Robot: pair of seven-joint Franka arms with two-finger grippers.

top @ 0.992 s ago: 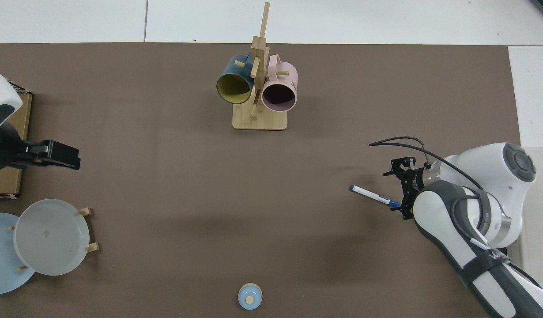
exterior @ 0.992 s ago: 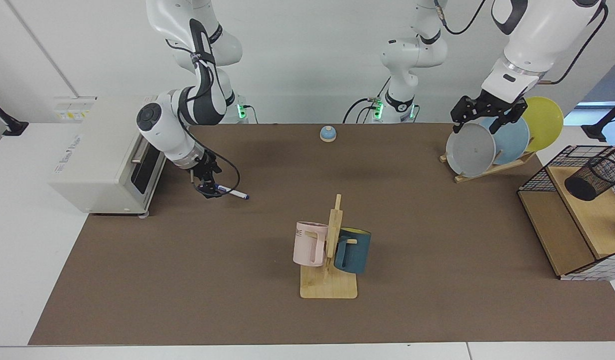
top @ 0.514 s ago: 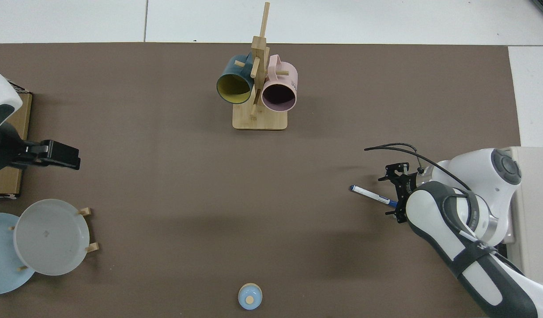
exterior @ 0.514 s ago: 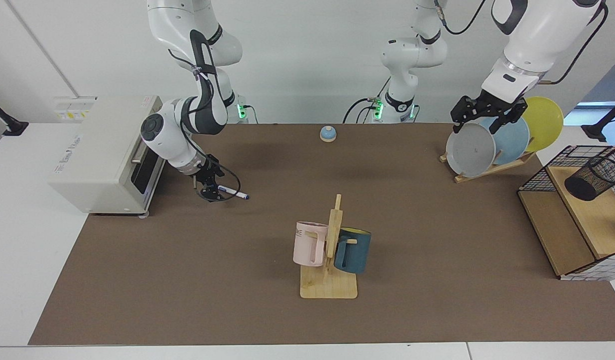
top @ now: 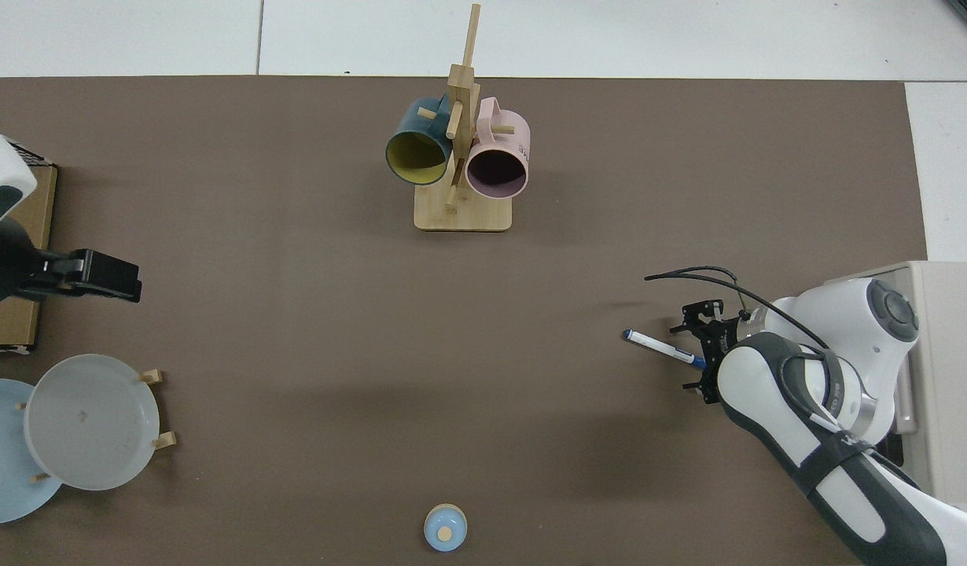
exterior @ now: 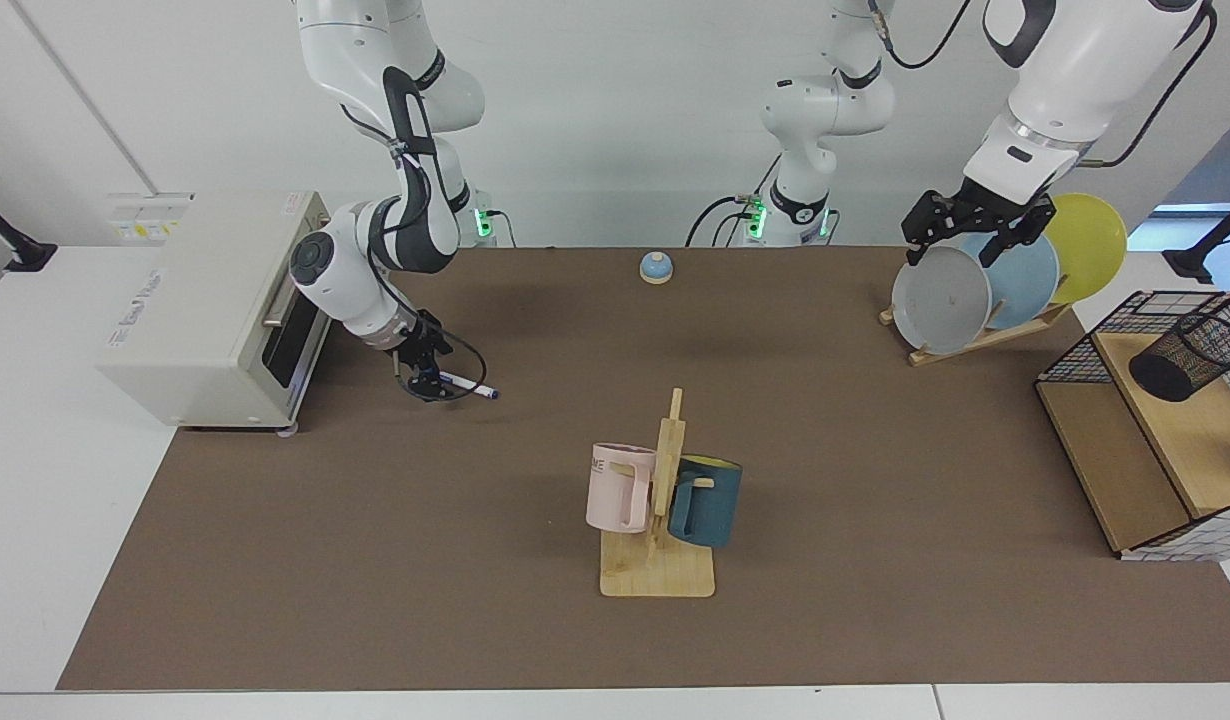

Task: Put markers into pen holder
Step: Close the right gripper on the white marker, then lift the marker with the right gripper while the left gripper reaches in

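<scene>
Nearest the facing camera stands the wooden mug rack [exterior: 658, 560], the landmark for all that follows; a pink mug [exterior: 620, 487] and a dark teal mug [exterior: 706, 500] hang on either side of its post. Beyond the rack and toward the toaster oven [exterior: 210, 305], the marker [exterior: 467, 386] lies flat on the brown mat [exterior: 375, 560], its blue end pointing back toward the rack. The right gripper [exterior: 422, 375] is low at the marker's toaster-side end, touching or just over it; whether its fingers are closed on the barrel cannot be told in either view. On the rack's other side, at the mat's edge, a wire-grid shelf [exterior: 1140, 440] carries the pen holder [exterior: 1190, 357], tilted on its upper wooden board, well apart from the marker. Farther back on that side, the left gripper [exterior: 975, 222] hangs above the grey plate [exterior: 941, 300] in the plate stand [exterior: 985, 338], its fingers open and empty; that arm waits. Straight behind the rack sits a small blue bell [exterior: 656, 267].
</scene>
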